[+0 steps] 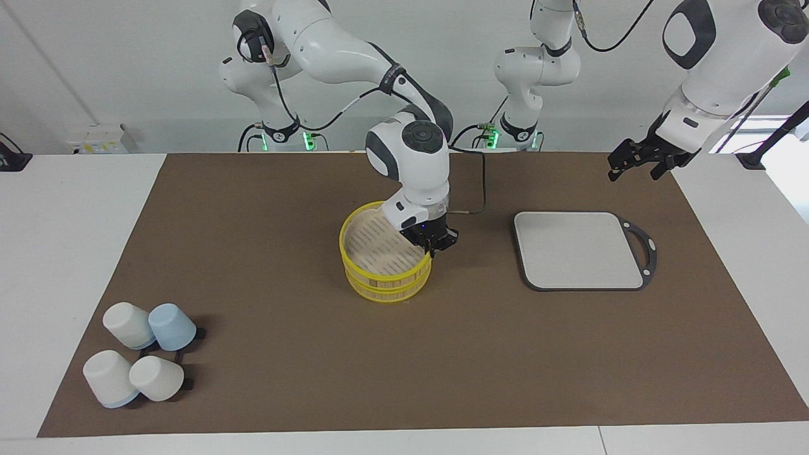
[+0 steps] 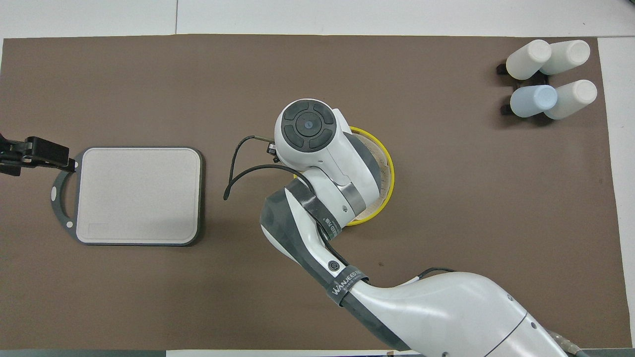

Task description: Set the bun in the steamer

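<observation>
right gripper at steamer rim, bun not visible

four upturned cups [image 1: 140,360] sit clustered at the right arm's end of the table, farther from the robots than everything else; three pale, one light blue. steamer [image 1: 379,253], two stacked tiers with yellow rims, sits mid-mat [image 1: 265,208]. its slatted floor shows bare where visible; part of it is covered by the arm. bun can't be seen in either view. right gripper [image 1: 433,243] is low over the steamer's rim on the side toward the grey board; can't tell if fingers are apart or together. grey board [image 1: 578,249] lies flat beside the steamer, toward the left arm's end. left gripper [image 1: 641,161] waits raised over the mat's edge by the board's handle, fingers apart.
</observation>
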